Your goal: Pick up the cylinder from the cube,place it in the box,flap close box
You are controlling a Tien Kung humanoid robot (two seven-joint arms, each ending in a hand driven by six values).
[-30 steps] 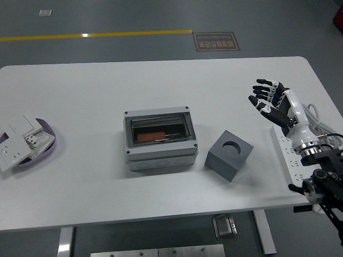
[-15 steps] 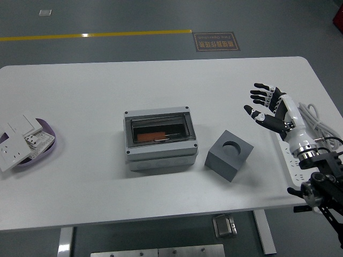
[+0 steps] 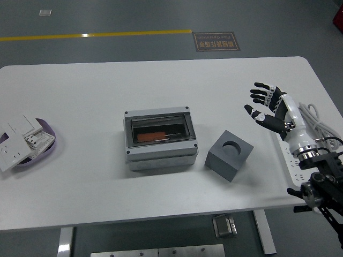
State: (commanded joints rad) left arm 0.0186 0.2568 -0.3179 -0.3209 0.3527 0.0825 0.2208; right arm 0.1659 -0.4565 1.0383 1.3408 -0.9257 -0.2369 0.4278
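One box [image 3: 159,141], one cube [image 3: 229,154], one purple tray [image 3: 37,144] holding three white switch plates [image 3: 16,139] — plus one power strip [image 3: 292,155], one robot hand [image 3: 268,106].

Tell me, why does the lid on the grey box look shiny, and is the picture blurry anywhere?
In the head view, the box has a dark see-through lid that catches pale streaks of light, so it gleams; the cube throws a soft shadow toward the table's near edge; the right hand looks sharp, not smeared.
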